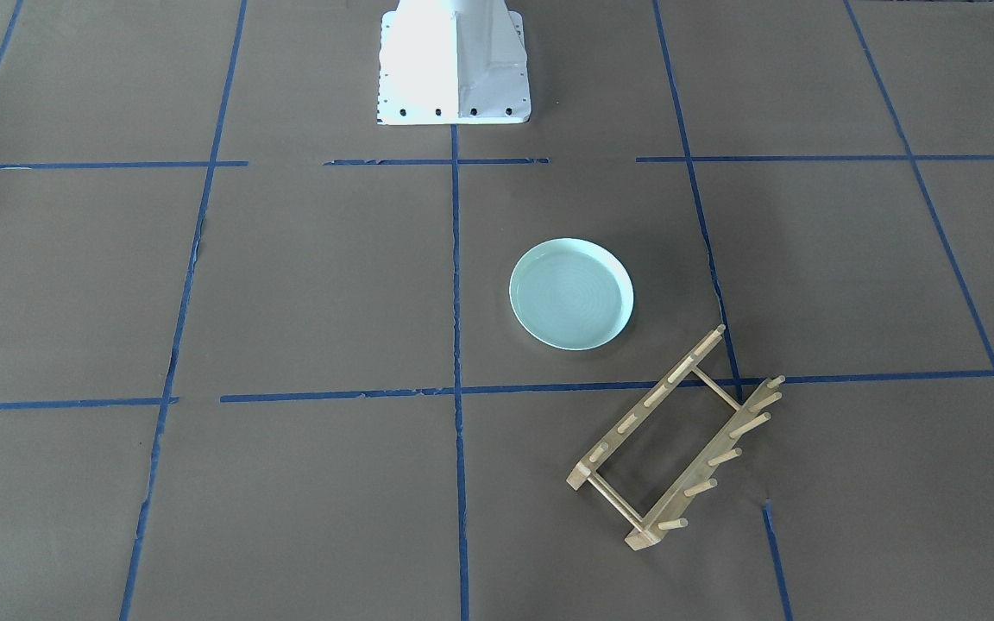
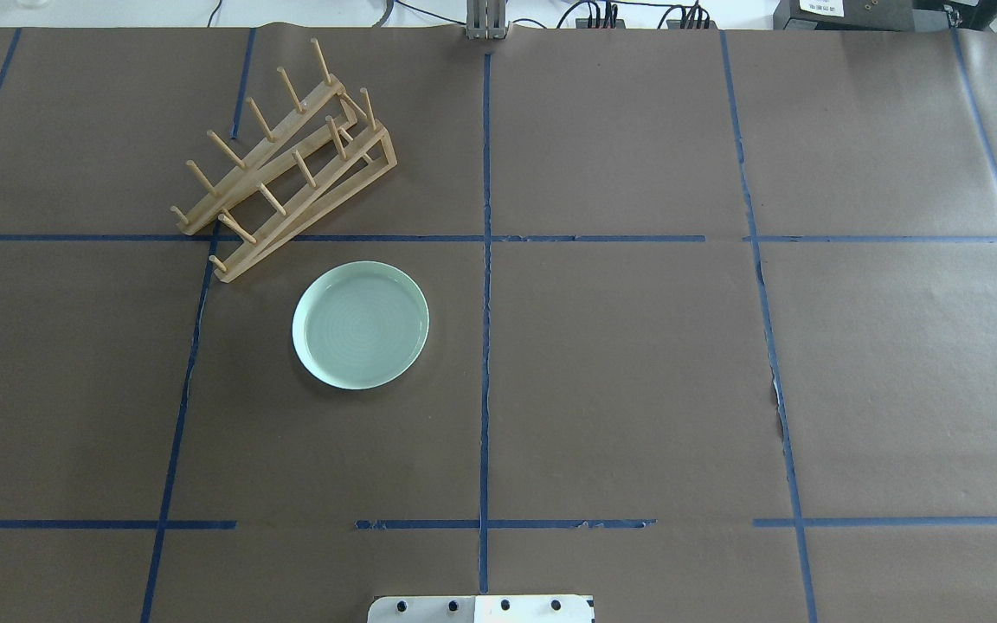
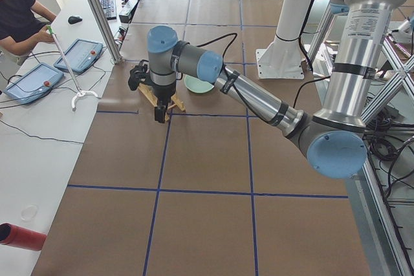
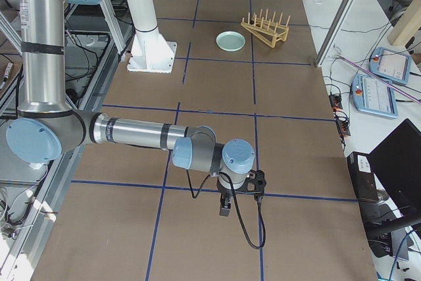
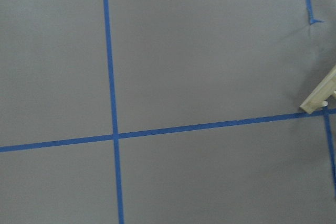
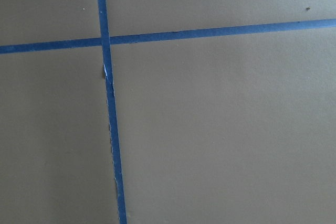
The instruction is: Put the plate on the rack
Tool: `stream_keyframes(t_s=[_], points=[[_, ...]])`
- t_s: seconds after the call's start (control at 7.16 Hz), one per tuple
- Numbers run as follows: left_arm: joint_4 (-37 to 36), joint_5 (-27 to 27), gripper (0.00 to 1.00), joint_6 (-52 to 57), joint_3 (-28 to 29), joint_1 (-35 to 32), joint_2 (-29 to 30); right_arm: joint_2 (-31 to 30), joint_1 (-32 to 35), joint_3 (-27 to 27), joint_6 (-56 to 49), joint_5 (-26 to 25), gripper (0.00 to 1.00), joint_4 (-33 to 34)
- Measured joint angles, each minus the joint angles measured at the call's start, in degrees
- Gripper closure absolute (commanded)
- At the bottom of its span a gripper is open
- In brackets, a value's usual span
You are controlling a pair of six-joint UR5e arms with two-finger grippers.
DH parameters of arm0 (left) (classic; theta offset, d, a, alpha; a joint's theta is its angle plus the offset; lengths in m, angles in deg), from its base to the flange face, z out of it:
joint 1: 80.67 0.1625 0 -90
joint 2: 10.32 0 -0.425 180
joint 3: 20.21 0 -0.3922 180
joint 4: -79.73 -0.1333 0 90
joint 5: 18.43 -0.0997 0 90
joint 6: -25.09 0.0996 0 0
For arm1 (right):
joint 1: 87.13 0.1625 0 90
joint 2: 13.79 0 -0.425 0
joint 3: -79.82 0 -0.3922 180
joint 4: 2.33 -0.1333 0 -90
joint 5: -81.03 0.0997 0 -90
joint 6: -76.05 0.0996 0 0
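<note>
The pale mint-green plate [image 1: 571,294] lies flat and upright on the brown table, also in the overhead view [image 2: 360,325] and far off in the right side view [image 4: 231,41]. The light-wood rack [image 1: 674,440] stands beside it, set at an angle [image 2: 286,164], empty. In the left side view my left gripper [image 3: 160,116] hangs over the table just in front of the rack [image 3: 176,104], with the plate [image 3: 197,84] partly hidden behind the arm. My right gripper [image 4: 224,210] hangs low over the table far from both. Both grippers are open.
Blue tape lines grid the brown table. The white robot base [image 1: 454,60] stands at the table's edge. A rack corner [image 5: 320,95] shows in the left wrist view. An operator [image 3: 19,17] sits by teach pendants [image 3: 77,55] beyond the table's far side.
</note>
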Motion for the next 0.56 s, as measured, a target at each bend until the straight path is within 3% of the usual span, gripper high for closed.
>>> stream_keyframes(t_s=[0.42, 0.56], points=[[-0.7, -0.4, 0.0, -18.3, -4.1, 12.5, 8.1, 0.0, 0.0, 0.0, 0.0, 0.0, 0.0, 0.0], [-0.7, -2.8, 0.0, -23.9, -4.3, 17.4, 11.0, 0.0, 0.0, 0.0, 0.0, 0.0, 0.0, 0.0]])
